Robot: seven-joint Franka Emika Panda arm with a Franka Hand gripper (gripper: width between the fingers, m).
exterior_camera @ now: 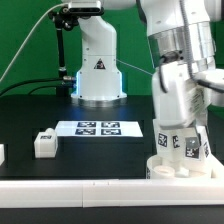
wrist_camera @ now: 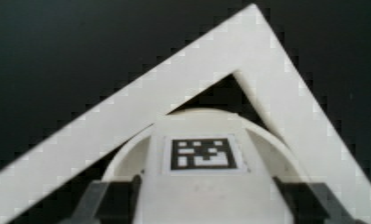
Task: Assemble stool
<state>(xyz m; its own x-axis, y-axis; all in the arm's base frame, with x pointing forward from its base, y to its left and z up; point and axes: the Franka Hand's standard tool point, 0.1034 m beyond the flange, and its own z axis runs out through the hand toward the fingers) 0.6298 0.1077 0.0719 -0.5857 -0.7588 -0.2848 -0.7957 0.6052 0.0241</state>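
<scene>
In the exterior view the round white seat (exterior_camera: pixel 182 168) lies at the front right, against the border bar. Tagged white legs (exterior_camera: pixel 192 148) stand on it. My gripper (exterior_camera: pixel 172 128) is right above the seat, shut on one upright leg. In the wrist view that leg (wrist_camera: pixel 203 150) shows its square tag, and my dark fingers (wrist_camera: pixel 114 198) press on both of its sides. My gripper (wrist_camera: pixel 208 200) is closed round it. Another loose leg (exterior_camera: pixel 44 143) lies on the black table at the exterior view's left.
The marker board (exterior_camera: pixel 98 128) lies mid-table. A long white border bar (exterior_camera: pixel 90 186) runs along the front edge. In the wrist view two bars meet in a corner (wrist_camera: pixel 235 50). The robot's base (exterior_camera: pixel 98 75) stands behind. A white piece (exterior_camera: pixel 2 152) shows at the left edge.
</scene>
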